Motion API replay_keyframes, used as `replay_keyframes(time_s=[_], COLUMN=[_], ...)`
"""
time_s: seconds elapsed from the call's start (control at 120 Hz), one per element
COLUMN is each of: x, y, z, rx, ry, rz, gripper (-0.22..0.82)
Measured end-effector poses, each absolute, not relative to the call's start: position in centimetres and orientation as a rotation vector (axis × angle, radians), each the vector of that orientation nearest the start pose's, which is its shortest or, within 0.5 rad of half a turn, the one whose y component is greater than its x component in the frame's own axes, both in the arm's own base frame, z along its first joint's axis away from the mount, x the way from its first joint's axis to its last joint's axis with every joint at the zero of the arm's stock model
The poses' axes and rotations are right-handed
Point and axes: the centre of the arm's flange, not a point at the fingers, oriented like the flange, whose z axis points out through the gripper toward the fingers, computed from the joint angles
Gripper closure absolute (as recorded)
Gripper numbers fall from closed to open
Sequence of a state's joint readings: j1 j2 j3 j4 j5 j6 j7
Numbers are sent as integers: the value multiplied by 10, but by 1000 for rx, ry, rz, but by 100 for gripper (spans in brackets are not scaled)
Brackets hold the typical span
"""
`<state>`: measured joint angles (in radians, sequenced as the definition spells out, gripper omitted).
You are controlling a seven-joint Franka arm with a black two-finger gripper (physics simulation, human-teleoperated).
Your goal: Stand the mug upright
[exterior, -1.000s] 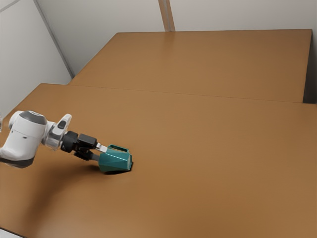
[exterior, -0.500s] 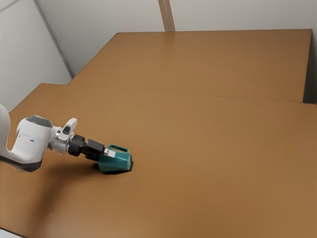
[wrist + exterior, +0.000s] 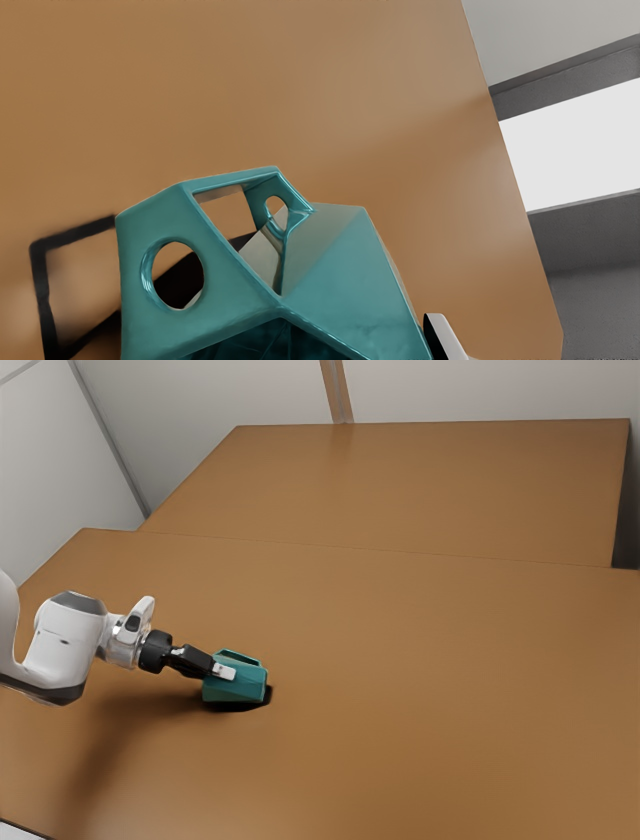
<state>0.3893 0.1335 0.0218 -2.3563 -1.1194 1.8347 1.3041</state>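
My hand (image 3: 227, 674) pinches the faceted teal mug (image 3: 243, 688) by its body, sideways at the brown wooden counter (image 3: 430, 680), mouth toward me. I judge this the gripping step; next calls for lifting and turning its mouth upward.

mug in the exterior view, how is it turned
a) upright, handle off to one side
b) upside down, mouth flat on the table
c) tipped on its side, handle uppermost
c: the mug's body runs sideways from the gripper, with the handle along its top.
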Motion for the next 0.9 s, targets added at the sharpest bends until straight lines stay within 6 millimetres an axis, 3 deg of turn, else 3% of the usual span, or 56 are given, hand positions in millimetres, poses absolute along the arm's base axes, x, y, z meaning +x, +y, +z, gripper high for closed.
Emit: replay_keyframes(time_s=[0.208, 0.367, 0.45, 0.75, 0.9], x=[458, 471, 479, 489, 498], y=[111, 98, 87, 46, 16], z=[282, 309, 331, 378, 382], rx=[2063, 2102, 2166, 2483, 2661], ry=[-251, -357, -461, -810, -983], rz=[406, 432, 423, 275, 163], gripper=[76, 78, 78, 78, 78])
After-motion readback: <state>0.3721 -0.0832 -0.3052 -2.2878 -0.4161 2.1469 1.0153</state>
